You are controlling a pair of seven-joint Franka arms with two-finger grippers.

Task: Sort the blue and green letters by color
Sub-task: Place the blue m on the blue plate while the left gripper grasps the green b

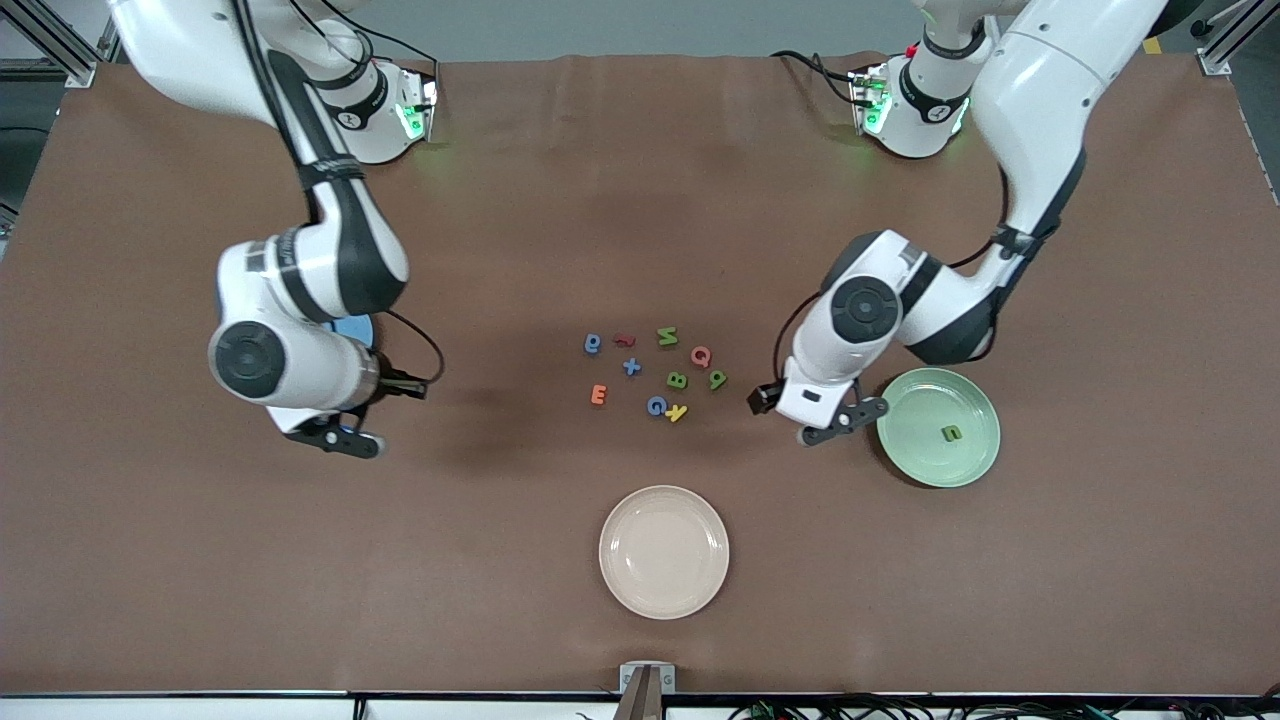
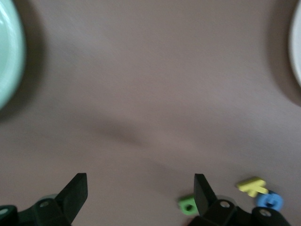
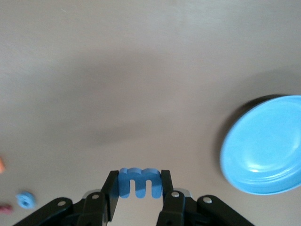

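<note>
The right arm is carrying the action: the right gripper [image 3: 137, 188] is clamped on a blue letter [image 3: 138, 182], an m by the look of it, held up over bare table just beside the blue plate [image 3: 263, 146]. In the front view that plate [image 1: 352, 328] is mostly hidden under the arm itself. To do this well, bring the letter squarely over the plate's middle, go low, then let go, so the light foam piece doesn't bounce off the rim.

Across at the left arm's end, the green plate [image 1: 939, 427] already holds one green letter [image 1: 952, 433]. The left gripper [image 1: 842, 418] hangs with jaws spread wide and empty, just beside that plate on the side toward the letter pile.

The cream plate [image 1: 664, 551], nearest the front camera, sits empty and out of both paths.

The pile [image 1: 655, 373] mid-table still has blue pieces, an e or 9, x [image 1: 631, 367] and G [image 1: 656, 405], plus green M [image 1: 667, 337], B [image 1: 677, 380] and q [image 1: 717, 379]. Red, orange and yellow letters crowd among them; the yellow one [image 1: 677, 412] appears to touch the G, so that pick needs care.
</note>
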